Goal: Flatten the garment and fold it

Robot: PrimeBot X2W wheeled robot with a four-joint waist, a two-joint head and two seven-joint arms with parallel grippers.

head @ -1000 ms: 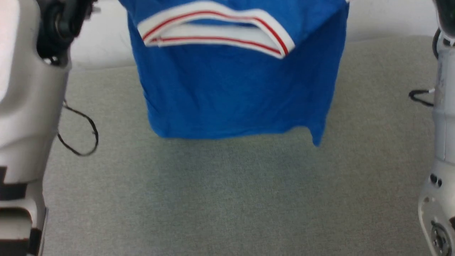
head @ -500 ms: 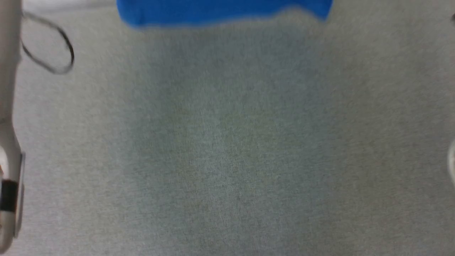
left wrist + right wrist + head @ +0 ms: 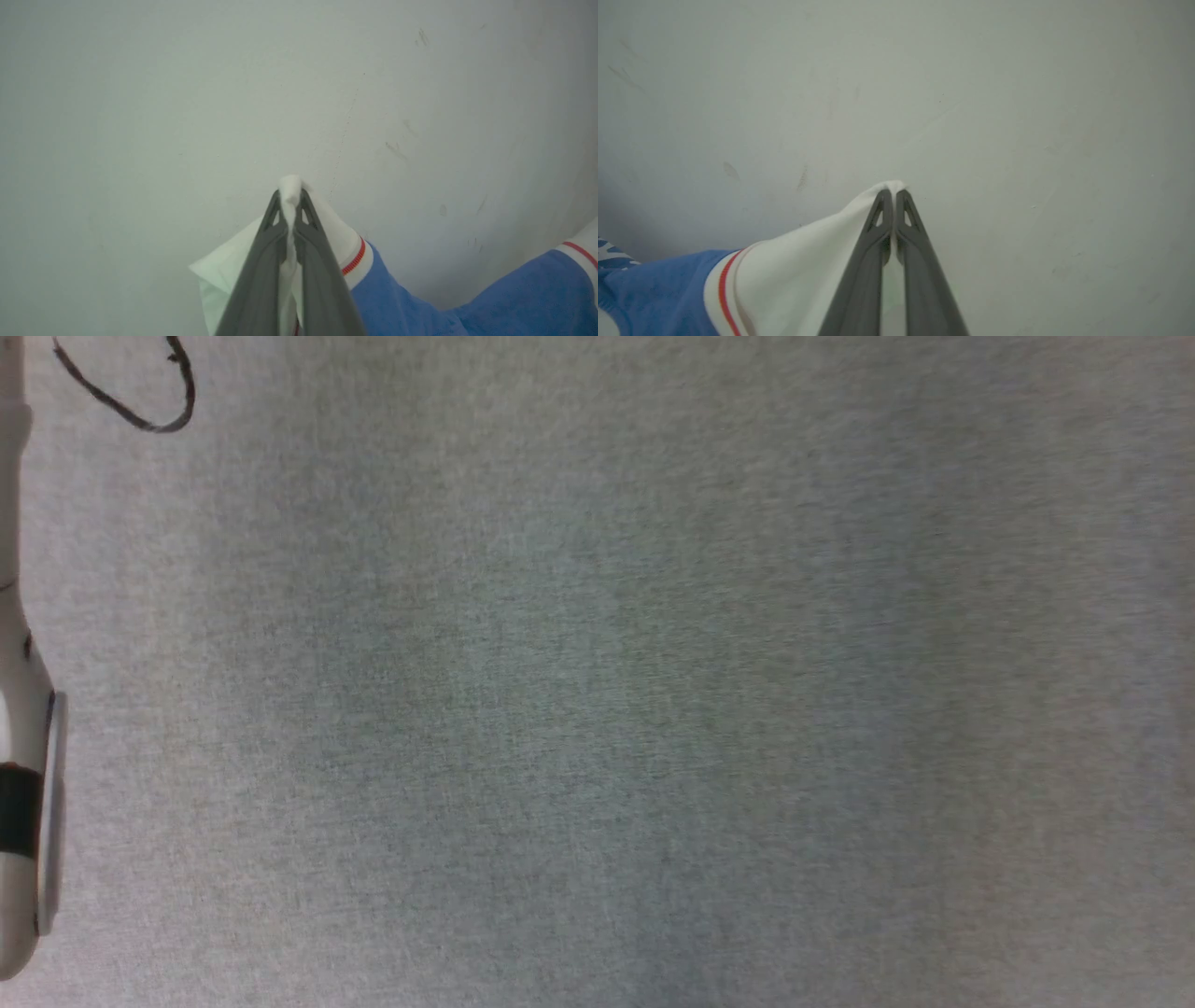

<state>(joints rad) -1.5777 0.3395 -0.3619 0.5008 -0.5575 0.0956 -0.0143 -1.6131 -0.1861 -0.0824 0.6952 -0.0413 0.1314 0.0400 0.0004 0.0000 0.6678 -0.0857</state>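
- My left gripper (image 3: pixel 290 196): jaws pinched tight on a bunch of white sleeve (image 3: pixel 338 240), with a tuft poking past the tips.
- My right gripper (image 3: pixel 892 193): likewise clamped, on the other sleeve (image 3: pixel 798 266) near its outer edge.
- The shirt (image 3: pixel 406 303) hangs between my two grips. Its blue body trails to 4 o'clock of the left fingers and 8 o'clock of the right.
- Handling, my guess: light, soft, limp jersey. It sags and may creep out of a thin pinch. Sleeve edges or shoulder seams look like the best hold for spreading.
- Beyond: a pale scuffed surface (image 3: pixel 187 93). Head view: grey cloth surface (image 3: pixel 597 709), my left forearm (image 3: pixel 23 756) at 9 o'clock.
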